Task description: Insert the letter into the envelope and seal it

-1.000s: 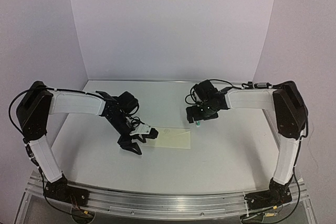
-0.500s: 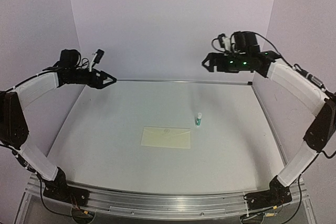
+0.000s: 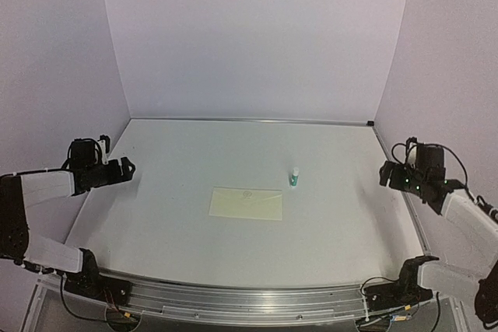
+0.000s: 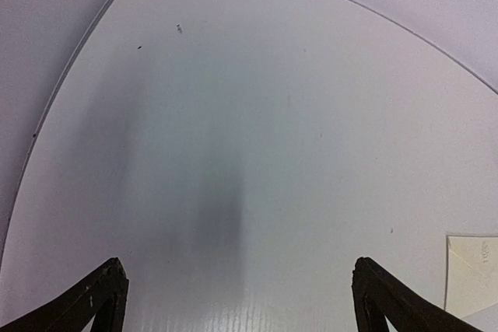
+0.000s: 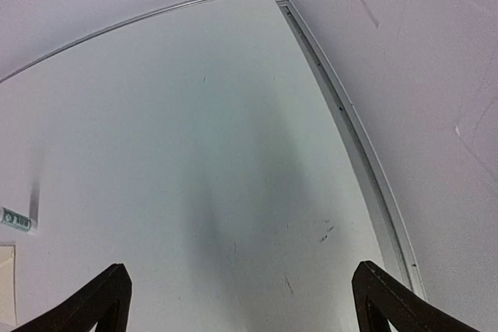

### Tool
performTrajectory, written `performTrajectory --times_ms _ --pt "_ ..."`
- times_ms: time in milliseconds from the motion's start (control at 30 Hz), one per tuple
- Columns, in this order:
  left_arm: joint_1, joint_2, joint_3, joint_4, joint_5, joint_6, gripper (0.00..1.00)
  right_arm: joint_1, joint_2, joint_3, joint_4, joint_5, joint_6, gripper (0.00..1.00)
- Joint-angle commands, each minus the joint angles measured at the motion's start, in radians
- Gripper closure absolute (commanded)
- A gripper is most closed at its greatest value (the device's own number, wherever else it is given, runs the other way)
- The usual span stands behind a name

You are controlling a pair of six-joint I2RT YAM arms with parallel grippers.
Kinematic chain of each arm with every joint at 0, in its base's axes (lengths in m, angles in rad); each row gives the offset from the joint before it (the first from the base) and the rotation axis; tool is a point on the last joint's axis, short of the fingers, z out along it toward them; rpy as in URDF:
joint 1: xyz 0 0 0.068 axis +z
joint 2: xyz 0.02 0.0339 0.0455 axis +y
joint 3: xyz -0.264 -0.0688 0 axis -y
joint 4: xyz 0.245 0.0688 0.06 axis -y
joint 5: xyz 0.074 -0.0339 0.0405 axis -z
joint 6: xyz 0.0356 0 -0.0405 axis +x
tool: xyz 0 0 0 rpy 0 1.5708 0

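Envelope (image 3: 246,204), long and pale cream, lies flat on the white table (image 3: 179,145). It is nearer our bases than anything else on the table, about midway between our two arms. It shows as a plain rectangle, and we cannot make out the letter as a separate sheet. Farther out and well to either side, our arms are drawn back low by the table's edges. Our left gripper (image 3: 127,167) is spread wide with only bare tabletop between its fingers, gripping nothing. Our right gripper (image 3: 387,174) is just as wide apart and also empty, close to the right-hand rail (image 3: 393,172). Just beyond the envelope's far right corner a small white bottle (image 3: 294,177) with a green label stands upright, apart from the paper. Behind it all rises the plain back wall (image 3: 249,36).
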Motion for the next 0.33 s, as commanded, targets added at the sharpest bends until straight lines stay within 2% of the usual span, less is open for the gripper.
performTrajectory --times_ms 0,67,167,300 --pt "0.026 -0.111 -0.108 0.139 -0.055 0.020 0.00 0.001 -0.233 -0.253 0.248 -0.037 -0.004 0.02" --pt "0.035 -0.134 -0.158 0.149 -0.041 0.038 0.00 0.001 -0.365 -0.372 0.305 -0.043 0.001 0.02" --pt "0.047 -0.145 -0.195 0.159 -0.003 0.097 0.01 0.001 -0.504 -0.461 0.312 -0.017 0.014 0.02" --pt "0.048 -0.144 -0.223 0.191 0.060 0.175 0.00 0.001 -0.566 -0.495 0.310 -0.038 0.033 0.02"
